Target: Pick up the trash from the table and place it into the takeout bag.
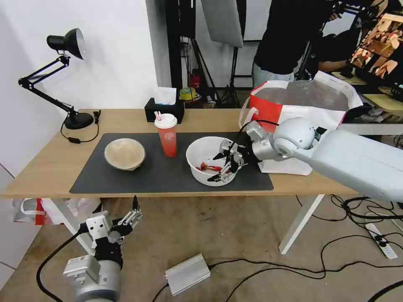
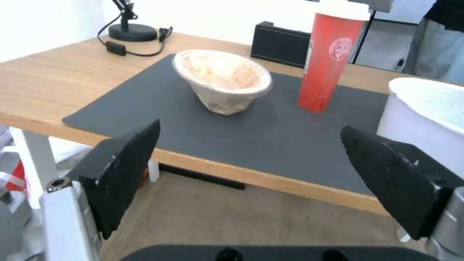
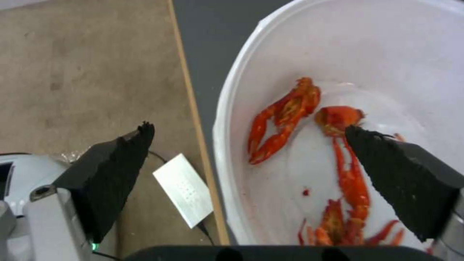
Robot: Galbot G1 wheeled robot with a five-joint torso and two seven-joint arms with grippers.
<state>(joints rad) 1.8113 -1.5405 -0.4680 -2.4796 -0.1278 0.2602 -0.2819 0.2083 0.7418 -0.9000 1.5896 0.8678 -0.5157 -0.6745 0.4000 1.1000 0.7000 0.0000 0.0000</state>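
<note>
Straddling the upright white bowl's (image 1: 208,166) rim, right gripper (image 1: 226,163) (jaws wide).

tan bowl (image 1: 124,154) left, cup (image 1: 166,135) middle, white bowl (image 1: 210,165) right — bag (image 1: 302,121) beyond

Right arm: reaches in from 3 o'clock, forearm stretched toward 9 o'clock, wrist tilted downward. Right gripper (image 1: 225,164) at centre of head view, slightly toward 4 o'clock; fingers spread wide, one black fingertip (image 3: 372,141) forward, other fingertip (image 3: 137,136) well apart from it.

Left arm: parked low at 7 o'clock, wrist pointing up toward 12 o'clock. Left gripper (image 1: 133,211) held open, black pads (image 2: 130,152) wide apart, nothing between them.
</note>
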